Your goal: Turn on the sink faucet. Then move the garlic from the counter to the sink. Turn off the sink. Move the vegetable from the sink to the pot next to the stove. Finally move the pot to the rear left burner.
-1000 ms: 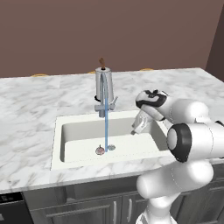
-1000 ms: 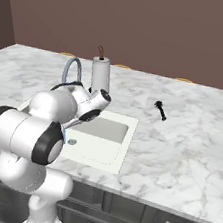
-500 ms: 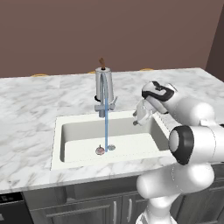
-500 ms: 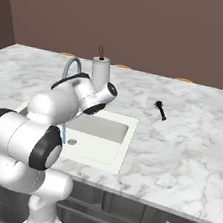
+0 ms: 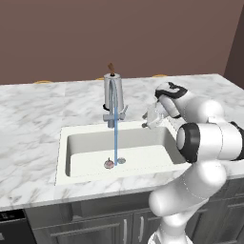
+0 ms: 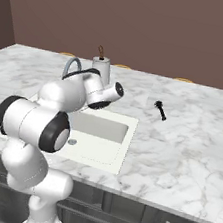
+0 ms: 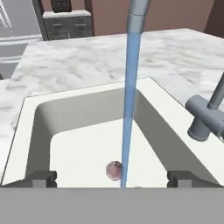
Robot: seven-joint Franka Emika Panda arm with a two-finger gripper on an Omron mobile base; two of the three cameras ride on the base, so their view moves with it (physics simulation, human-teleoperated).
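The sink faucet (image 5: 111, 116) is running, and a thin blue stream falls into the off-white sink (image 5: 63, 143). The garlic (image 5: 109, 164) lies on the basin floor right beside the stream and the round drain (image 5: 121, 161). My gripper (image 5: 151, 119) hangs open and empty over the sink's rear right corner, just right of the faucet's side lever. In the hand view the spout (image 7: 139, 13) pours down just beside the garlic (image 7: 114, 169), which sits between and beyond the two fingertips (image 7: 41, 177). The faucet's base and lever (image 7: 204, 118) stand at the right.
A steel canister (image 5: 113, 80) with a brown handle stands right behind the faucet. A small black utensil (image 6: 160, 110) lies on the white marble counter (image 6: 190, 140) right of the sink (image 6: 105, 133). My arm covers the sink's left half in the right base view.
My hand has risen and drawn back from over the basin toward its rear right corner, staying open. The water keeps running and the garlic has not moved.
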